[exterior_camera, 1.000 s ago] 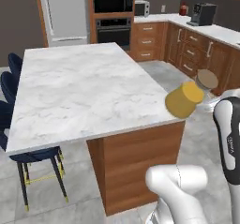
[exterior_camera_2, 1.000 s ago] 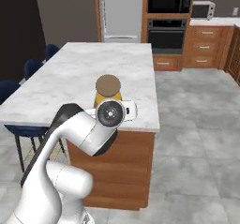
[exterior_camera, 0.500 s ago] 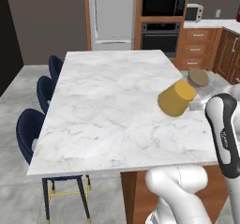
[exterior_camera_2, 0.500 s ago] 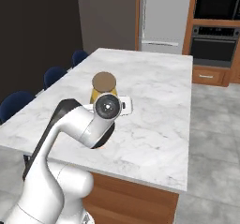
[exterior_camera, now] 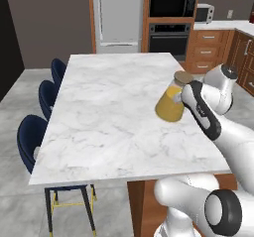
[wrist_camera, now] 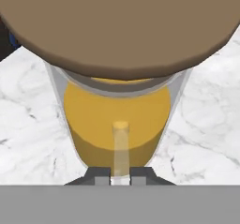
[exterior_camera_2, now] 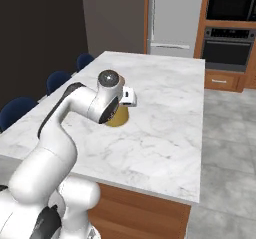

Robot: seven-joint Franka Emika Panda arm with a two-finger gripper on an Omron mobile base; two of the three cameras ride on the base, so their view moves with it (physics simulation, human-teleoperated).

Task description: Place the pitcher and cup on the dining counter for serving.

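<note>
The pitcher point(exterior_camera: 170, 103) is yellow-orange with a clear neck and a round tan lid, and it leans lid-right over the right half of the dining counter point(exterior_camera: 104, 112). My gripper point(exterior_camera: 184, 93) is shut on it at the neck side. In the hand view the fingertips point(wrist_camera: 101, 174) pinch the pitcher's point(wrist_camera: 117, 115) clear handle, with the tan lid close above. From the right base view the yellow body point(exterior_camera_2: 119, 118) peeks out under my hand, low over the marble point(exterior_camera_2: 165, 118). Whether its base touches the top I cannot tell. The cup is out of view.
Dark blue chairs point(exterior_camera: 35, 138) line the counter's left side, also visible as chairs point(exterior_camera_2: 19, 111) in the right base view. A steel fridge point(exterior_camera: 119, 14), a wall oven point(exterior_camera: 168, 35) and wooden drawers point(exterior_camera: 208, 52) stand beyond the counter's far end.
The base has driven closer to the counter and turned left, so both base views shifted. The pitcher, still gripped, has gone from beside the counter's corner to low over its marble top.
</note>
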